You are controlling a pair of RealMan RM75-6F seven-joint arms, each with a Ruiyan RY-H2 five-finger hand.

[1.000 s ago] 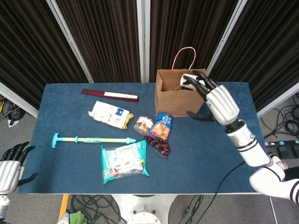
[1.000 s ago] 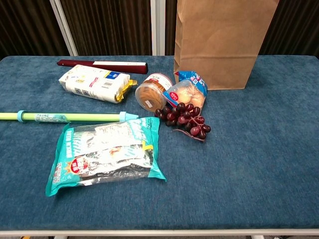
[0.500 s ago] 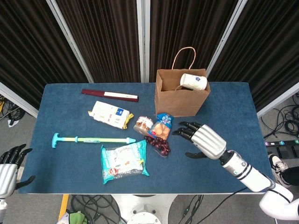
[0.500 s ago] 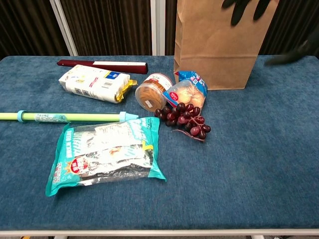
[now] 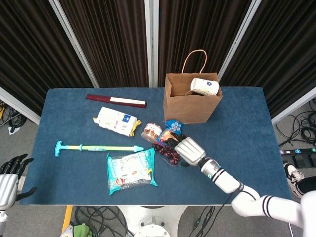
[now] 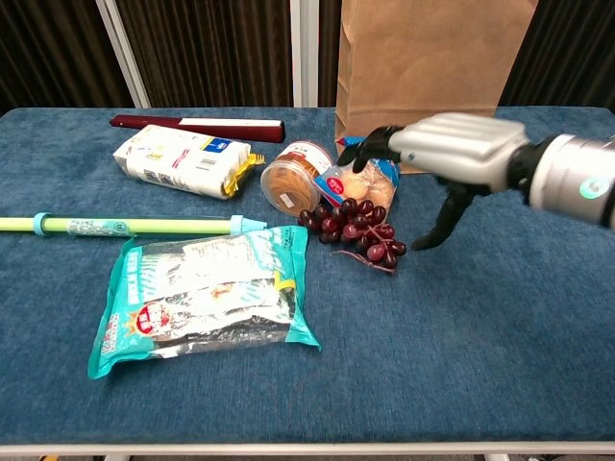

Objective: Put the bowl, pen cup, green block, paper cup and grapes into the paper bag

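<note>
The brown paper bag [image 5: 192, 102] stands upright at the table's back, with the white paper cup [image 5: 205, 87] lying in its open top. The dark red grapes [image 5: 167, 153] lie on the blue cloth in front of the bag [image 6: 428, 77]. My right hand [image 5: 188, 150] hovers just right of and over the grapes [image 6: 357, 230], fingers spread and thumb pointing down, holding nothing [image 6: 452, 154]. My left hand [image 5: 8, 179] hangs open off the table's left front corner. No bowl, pen cup or green block shows.
A red-lidded jar [image 5: 151, 132] and a blue snack packet [image 5: 173, 132] crowd the grapes' far side. A teal bag [image 5: 131, 170], a green stick [image 5: 98, 147], a white packet [image 5: 116, 121] and a dark red flat box [image 5: 116, 100] lie to the left.
My right hand left the paper cup in the bag's top, then came down and left across the table to the grapes. The left hand barely moved.
</note>
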